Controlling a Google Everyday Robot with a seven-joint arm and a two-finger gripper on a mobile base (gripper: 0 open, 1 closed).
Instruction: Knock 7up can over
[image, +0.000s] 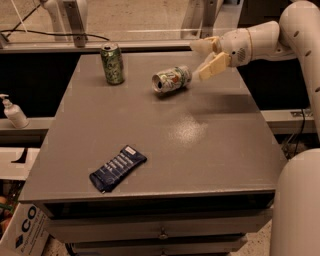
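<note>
1. since the 7up can (171, 80) lies on its side near the far edge of the desk (210, 150), silver top facing front left, the knocking step looks finished.
2. the pincer (209, 56) hangs just right of the can, toward the far right corner, fingers spread and pinching nothing. whether its lower finger touches the can's base i cannot tell.
3. next move, as i judge it: pull the arm clear without nudging the can, which may roll.
4. the green can (112, 63) stands upright near the far left corner. the arm's lower part is cut off at the right.

Robot lab: jaws above drawer cabinet (165, 150)
</note>
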